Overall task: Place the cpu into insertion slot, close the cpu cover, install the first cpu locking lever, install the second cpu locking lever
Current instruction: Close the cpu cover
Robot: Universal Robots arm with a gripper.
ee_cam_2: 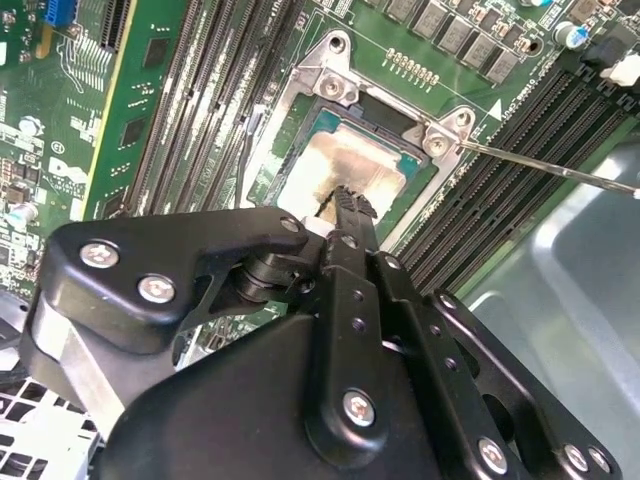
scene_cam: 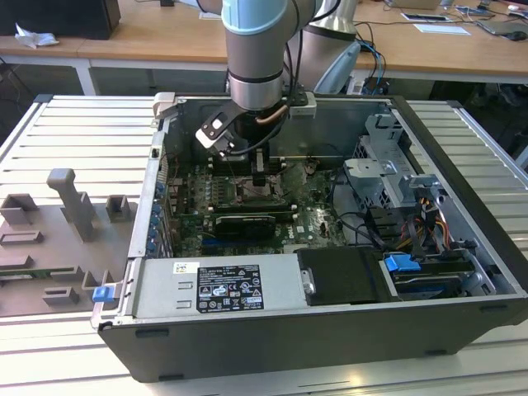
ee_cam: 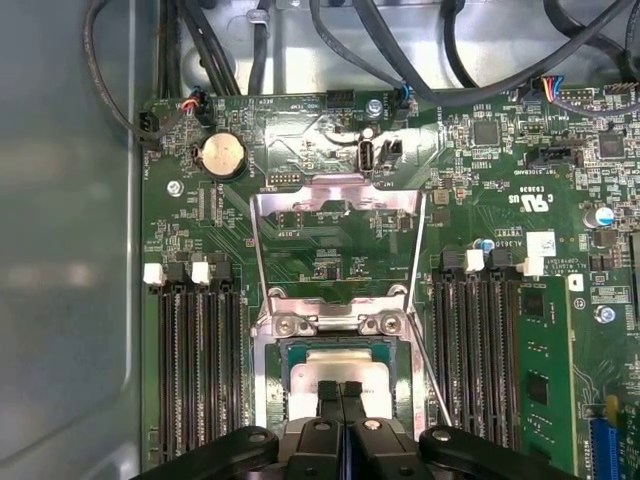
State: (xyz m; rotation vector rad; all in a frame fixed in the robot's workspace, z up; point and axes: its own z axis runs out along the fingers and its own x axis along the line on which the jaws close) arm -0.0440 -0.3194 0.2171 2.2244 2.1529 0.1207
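Jaws pinched together, nothing between them, and the black metal gripper (ee_cam: pixel 340 388) has its tips right at the small, flat, square, silver-grey-topped cpu (ee_cam: pixel 365 368). The chip lies in the square, silver-rimmed insertion slot (ee_cam: pixel 335 322). Light, stiff and delicate, I'd say (grip opposite edges, never the underside). Beyond it, the thin silver frame-shaped cpu cover (ee_cam: pixel 335 200) stands swung open over the green circuit board (ee_cam: pixel 460 190).

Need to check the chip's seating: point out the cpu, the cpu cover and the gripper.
the cpu (ee_cam: pixel 340 362), first wrist view, on its pale metal top.
the cpu cover (ee_cam: pixel 300 200), first wrist view, on one bar of its silver frame.
the gripper (ee_cam: pixel 340 386), first wrist view, midway between its fingertips.
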